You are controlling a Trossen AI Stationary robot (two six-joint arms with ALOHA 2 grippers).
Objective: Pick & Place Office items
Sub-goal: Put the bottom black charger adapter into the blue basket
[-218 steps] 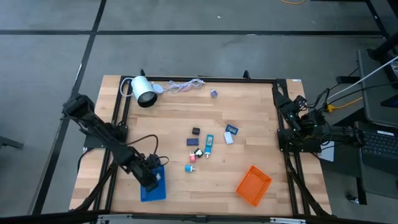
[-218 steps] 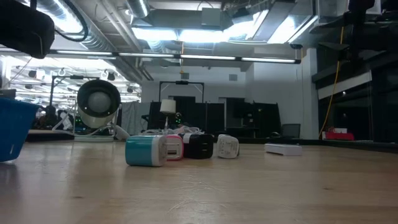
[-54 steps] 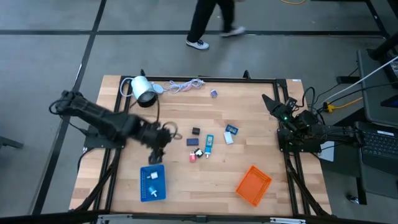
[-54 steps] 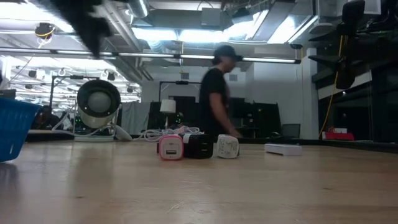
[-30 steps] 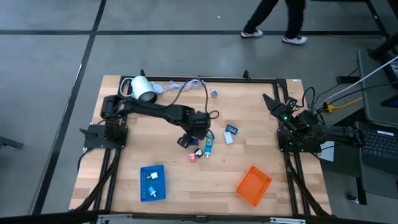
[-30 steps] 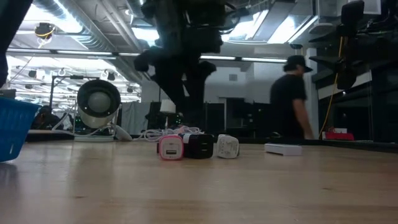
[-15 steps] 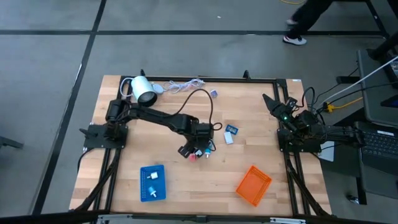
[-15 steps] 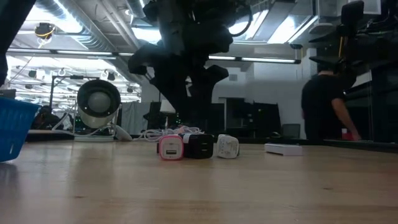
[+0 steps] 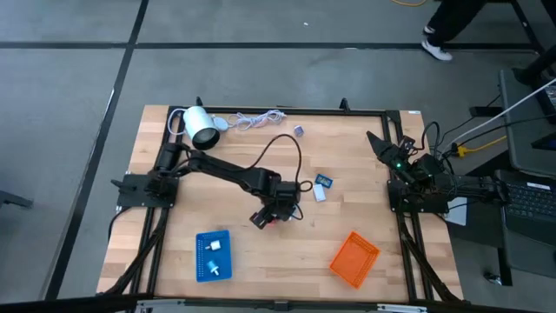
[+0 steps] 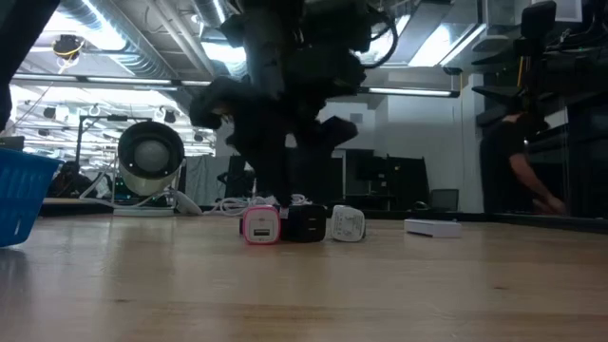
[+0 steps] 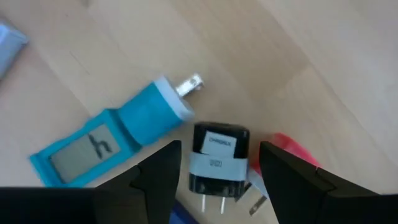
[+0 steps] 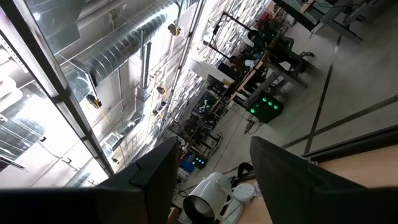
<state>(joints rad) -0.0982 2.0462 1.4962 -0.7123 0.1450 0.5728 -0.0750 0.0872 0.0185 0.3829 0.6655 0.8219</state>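
Several small office items lie mid-table. A black charger with a white label (image 11: 217, 163) rests flat on the wood, between a teal device (image 11: 118, 140) and a pink-red piece (image 11: 291, 148). My left gripper (image 11: 217, 183) hangs open above the black charger, pointing steeply down, one finger on either side and clear of it. From table height, the pink charger (image 10: 260, 225), the black one (image 10: 306, 224) and a white one (image 10: 348, 223) stand in a row under that gripper (image 10: 290, 190). My right gripper (image 12: 211, 186) waits open, raised at the right edge (image 9: 382, 143).
A blue mesh tray (image 9: 222, 269) with small pieces in it sits near-left, and an orange tray (image 9: 354, 258) near-right. A white lamp-like device (image 9: 201, 128) with its cord (image 9: 256, 120) lies far-left. Blue (image 9: 323, 180), white (image 9: 319, 193) and purple (image 9: 298, 130) pieces lie right of the cluster.
My left gripper has travelled from the blue tray to the cluster of items, now low above the black charger. A person in the room behind has walked into view and over to the right.
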